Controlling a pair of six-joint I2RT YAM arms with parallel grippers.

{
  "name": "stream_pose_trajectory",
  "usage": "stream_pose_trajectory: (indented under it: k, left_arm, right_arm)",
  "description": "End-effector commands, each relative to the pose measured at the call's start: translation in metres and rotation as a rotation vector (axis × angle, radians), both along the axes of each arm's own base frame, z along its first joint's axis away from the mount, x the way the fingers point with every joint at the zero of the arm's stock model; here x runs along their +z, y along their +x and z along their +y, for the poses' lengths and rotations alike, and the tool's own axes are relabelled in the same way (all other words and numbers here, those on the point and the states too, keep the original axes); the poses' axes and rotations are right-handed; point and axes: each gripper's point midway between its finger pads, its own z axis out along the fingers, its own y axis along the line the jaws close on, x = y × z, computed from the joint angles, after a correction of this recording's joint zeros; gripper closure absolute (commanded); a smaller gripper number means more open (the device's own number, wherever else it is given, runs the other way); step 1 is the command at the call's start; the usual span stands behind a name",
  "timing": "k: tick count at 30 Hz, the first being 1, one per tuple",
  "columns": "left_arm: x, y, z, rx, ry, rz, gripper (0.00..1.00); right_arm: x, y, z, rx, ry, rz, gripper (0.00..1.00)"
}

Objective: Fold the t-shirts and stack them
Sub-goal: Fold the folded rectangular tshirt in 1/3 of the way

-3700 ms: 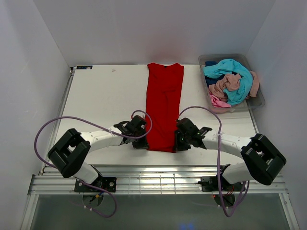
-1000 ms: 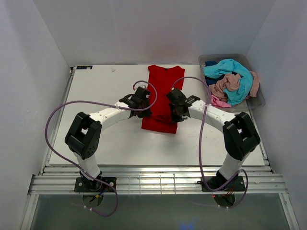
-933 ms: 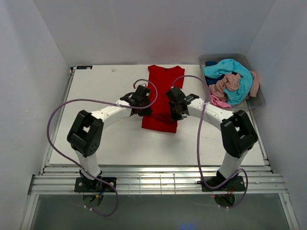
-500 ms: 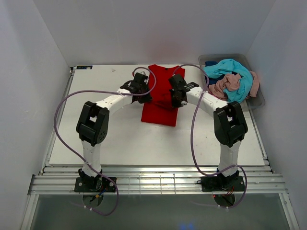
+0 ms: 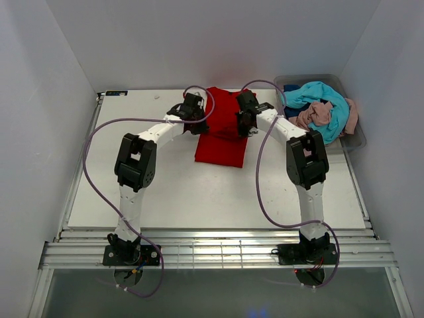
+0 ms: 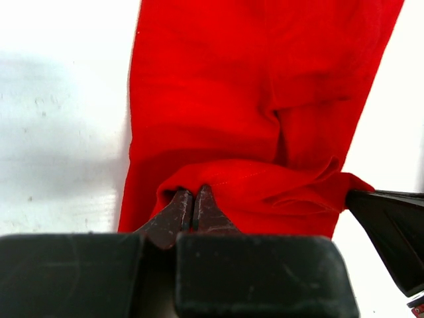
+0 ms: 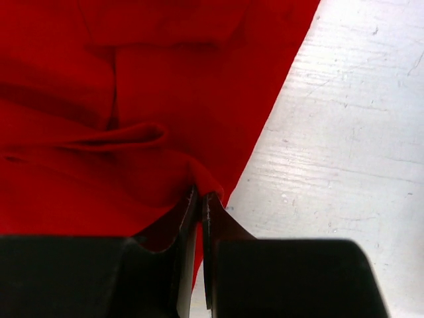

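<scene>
From above, the red t-shirt (image 5: 222, 147) lies at the middle of the table's (image 5: 146, 185) far edge, its near part doubled over. The left gripper (image 5: 197, 118) sits on its left side and the right gripper (image 5: 246, 123) on its right. A bin (image 5: 353, 142) in the far right corner holds the other t-shirts (image 5: 311, 118).

In the left wrist view, the left gripper (image 6: 193, 201) has its fingers closed on a raised fold of the red t-shirt (image 6: 252, 99), with bare table (image 6: 66, 99) to one side.

In the right wrist view, the right gripper (image 7: 197, 199) pinches the red t-shirt's (image 7: 132, 79) folded edge, next to bare table (image 7: 344, 132).
</scene>
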Motion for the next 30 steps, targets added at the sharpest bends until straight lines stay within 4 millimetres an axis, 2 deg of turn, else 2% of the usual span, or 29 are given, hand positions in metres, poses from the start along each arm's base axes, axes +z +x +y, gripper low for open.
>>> stream_pose_trajectory:
  k: [1,12,13,14,15,16,17,18,19,20,22,23,24,25,26,27,28,29,30]
  left_arm:
    - [0.028,0.017,0.001,-0.013,-0.022,-0.065,1.0]
    - [0.021,0.041,0.0,-0.017,0.002,-0.099,1.0]
    - [0.017,0.044,0.002,-0.017,0.012,-0.1,0.94]
    - [0.017,0.049,0.009,0.014,0.04,-0.111,0.8]
    - [0.02,0.053,0.012,0.03,0.051,-0.123,0.64]
    - [0.025,0.056,0.016,0.048,0.062,-0.139,0.31]
    - [0.032,0.06,0.021,0.069,0.074,-0.157,0.24]
    - [0.042,0.064,0.027,0.099,0.095,-0.186,0.2]
    - [0.055,0.066,0.029,0.113,0.094,-0.212,0.17]
    - [0.079,0.067,0.031,0.122,0.081,-0.254,0.15]
    - [0.104,0.067,0.032,0.131,0.07,-0.299,0.08]
    - [0.128,0.063,0.033,0.139,0.047,-0.334,0.08]
    - [0.138,0.059,0.031,0.137,0.034,-0.348,0.08]
    - [0.136,0.051,0.028,0.124,0.021,-0.334,0.08]
    - [0.139,0.044,0.023,0.113,-0.005,-0.332,0.1]
    - [0.156,0.037,0.019,0.097,-0.044,-0.366,0.13]
    - [0.154,0.027,0.008,0.066,-0.068,-0.354,0.19]
    - [0.134,0.015,0.007,0.052,-0.064,-0.309,0.31]
    - [0.133,0.009,0.001,0.047,-0.094,-0.304,0.78]
  right_arm:
    - [0.017,0.014,-0.006,0.004,0.0,-0.031,0.92]
    - [0.004,0.028,-0.007,-0.006,0.003,-0.023,0.92]
    - [0.003,0.03,-0.008,-0.01,0.002,-0.025,0.92]
    - [0.004,0.035,-0.008,-0.017,0.002,-0.035,0.87]
    - [0.005,0.039,-0.009,-0.027,0.0,-0.048,0.75]
    - [0.009,0.046,-0.009,-0.033,0.002,-0.075,0.7]
    - [0.017,0.051,-0.01,-0.04,0.001,-0.099,0.67]
    - [0.032,0.061,-0.012,-0.051,0.004,-0.142,0.62]
    - [0.044,0.066,-0.011,-0.049,0.009,-0.171,0.61]
    - [0.06,0.071,-0.011,-0.038,0.011,-0.21,0.6]
    - [0.089,0.077,-0.01,-0.027,0.029,-0.281,0.57]
    - [0.11,0.076,-0.009,-0.02,0.047,-0.321,0.55]
    - [0.12,0.074,-0.008,-0.009,0.063,-0.337,0.53]
    - [0.116,0.067,-0.008,0.0,0.068,-0.324,0.52]
    - [0.133,0.064,-0.006,0.008,0.099,-0.358,0.48]
    - [0.134,0.057,0.001,0.032,0.135,-0.346,0.47]
    - [0.123,0.048,0.002,0.043,0.145,-0.315,0.52]
    - [0.124,0.043,0.005,0.057,0.164,-0.307,0.6]
    - [0.118,0.036,0.011,0.08,0.195,-0.276,0.87]
